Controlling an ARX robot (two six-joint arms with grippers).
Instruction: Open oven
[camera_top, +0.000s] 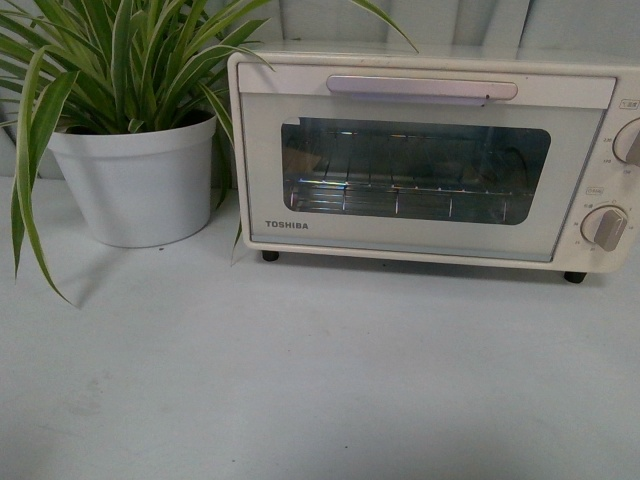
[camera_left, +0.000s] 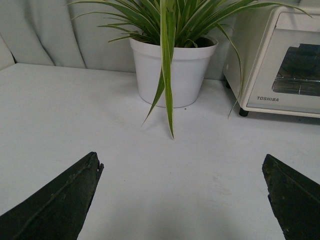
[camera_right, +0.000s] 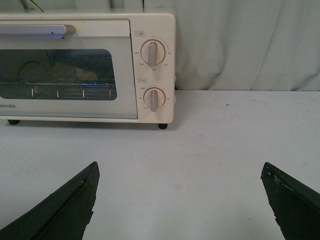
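Front view: the boxy cream-white toaster oven stands shut at the back of the pale bench, right of a white-potted striped plant; its long silver bar handle runs level across the door's top; "TOSHIBA" sits low on the door; neither arm shows.

Left wrist view: the left pincer gapes wide, empty, facing the plant; the oven lies off to the robot's right.

Right wrist view: the right pincer gapes wide, empty, facing the oven's round knobs; their markings are unreadable; this arm looks nearer the handle.

Glossy cream oven, glass window, shiny wire rack, matt white pot
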